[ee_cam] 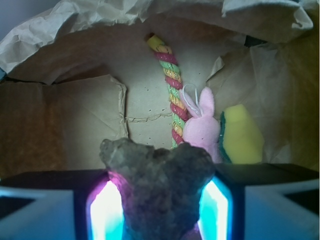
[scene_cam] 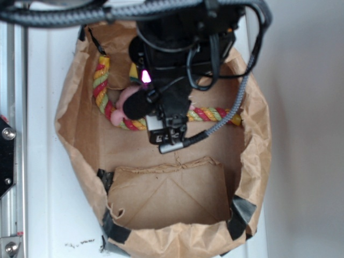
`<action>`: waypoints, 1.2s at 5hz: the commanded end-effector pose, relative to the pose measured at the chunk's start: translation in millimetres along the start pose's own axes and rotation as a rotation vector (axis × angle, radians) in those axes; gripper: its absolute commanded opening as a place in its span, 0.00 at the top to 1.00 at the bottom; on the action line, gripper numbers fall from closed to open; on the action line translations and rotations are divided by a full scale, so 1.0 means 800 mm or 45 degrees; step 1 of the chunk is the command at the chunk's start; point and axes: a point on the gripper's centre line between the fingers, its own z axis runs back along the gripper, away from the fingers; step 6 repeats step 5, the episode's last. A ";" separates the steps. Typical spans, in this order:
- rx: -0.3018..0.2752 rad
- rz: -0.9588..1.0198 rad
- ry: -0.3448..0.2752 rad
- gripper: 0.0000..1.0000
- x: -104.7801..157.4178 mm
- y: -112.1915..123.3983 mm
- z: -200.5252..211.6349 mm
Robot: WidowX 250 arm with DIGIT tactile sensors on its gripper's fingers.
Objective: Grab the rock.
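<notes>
Exterior view: a crumpled brown paper bag, lying open on a white surface, fills most of the frame. The black robot arm is seen at upper centre, reaching into the bag. A red, yellow and green twisted rope is laid across the bag floor, and a pink plush toy is partly hidden beside the arm. The gripper's state cannot be told from this view.

Wrist view: a rough, irregular, grey-brown rock is held at lower centre, clamped between the two lit fingers of the gripper. The rope, the pink plush toy and a yellow-and-green sponge are seen beyond the rock, at centre right.
</notes>
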 end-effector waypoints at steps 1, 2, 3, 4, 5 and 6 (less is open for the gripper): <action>0.082 -0.134 -0.156 1.00 0.012 -0.041 0.026; 0.137 -0.186 -0.174 1.00 0.008 -0.069 0.025; 0.174 -0.139 -0.191 1.00 0.007 -0.063 0.024; 0.205 -0.116 -0.219 1.00 0.004 -0.057 0.023; 0.223 -0.091 -0.238 1.00 0.005 -0.052 0.022; 0.223 -0.091 -0.238 1.00 0.005 -0.052 0.022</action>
